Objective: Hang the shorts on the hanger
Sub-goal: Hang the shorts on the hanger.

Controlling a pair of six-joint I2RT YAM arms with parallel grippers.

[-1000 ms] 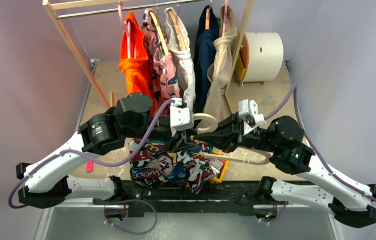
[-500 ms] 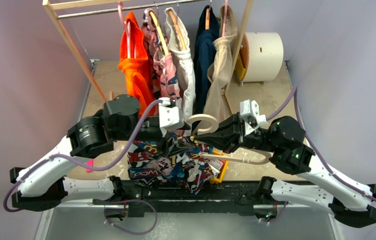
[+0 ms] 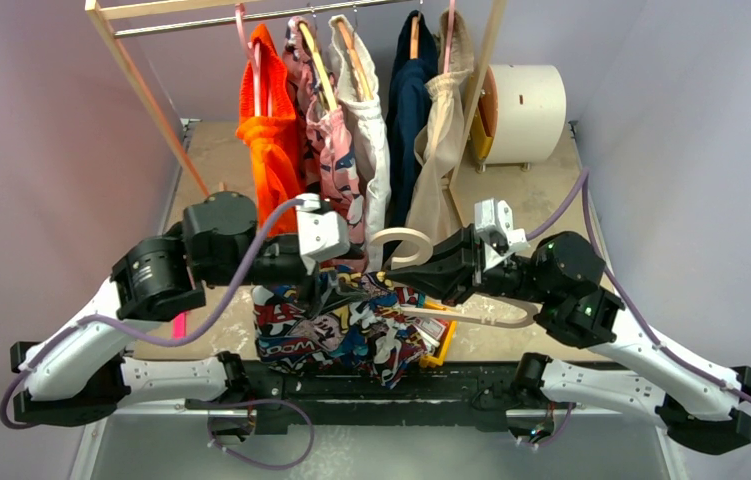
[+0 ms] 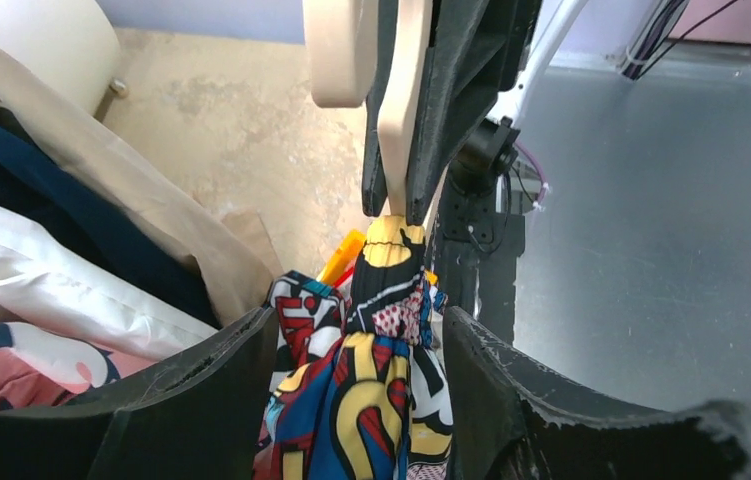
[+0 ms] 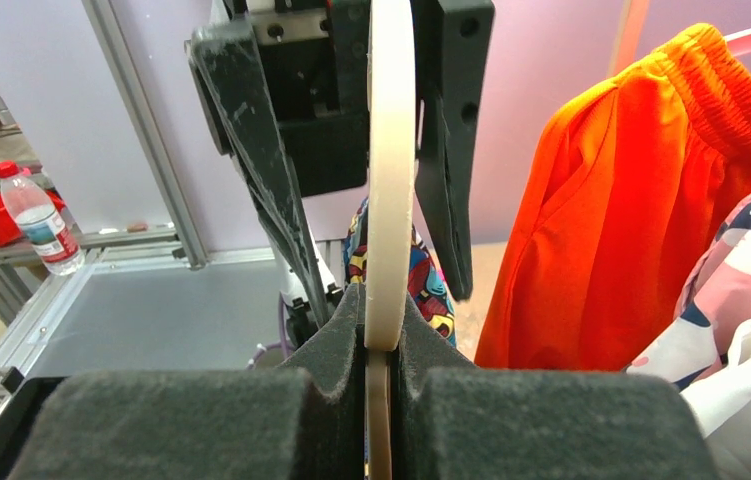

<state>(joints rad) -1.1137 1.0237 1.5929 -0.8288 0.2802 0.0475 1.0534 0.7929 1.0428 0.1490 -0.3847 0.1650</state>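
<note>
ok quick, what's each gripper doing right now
left gripper: open, with the shorts hanging between its spread fingers
right gripper: closed, clamped on the hanger

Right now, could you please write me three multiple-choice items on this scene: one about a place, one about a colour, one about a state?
1. Where is the hanger?
A. in the right gripper
B. on the floor
C. on a chair

2. What colour is the garment at the left end of the rail?
A. green
B. orange
C. black

3. The left gripper is:
A. shut on the hanger
B. open, with the shorts between its fingers
C. out of view

Answers:
1 A, the right wrist view shows this gripper closed on the hanger.
2 B, bright orange cloth hangs there.
3 B, its fingers stand wide apart around the cloth.
</note>
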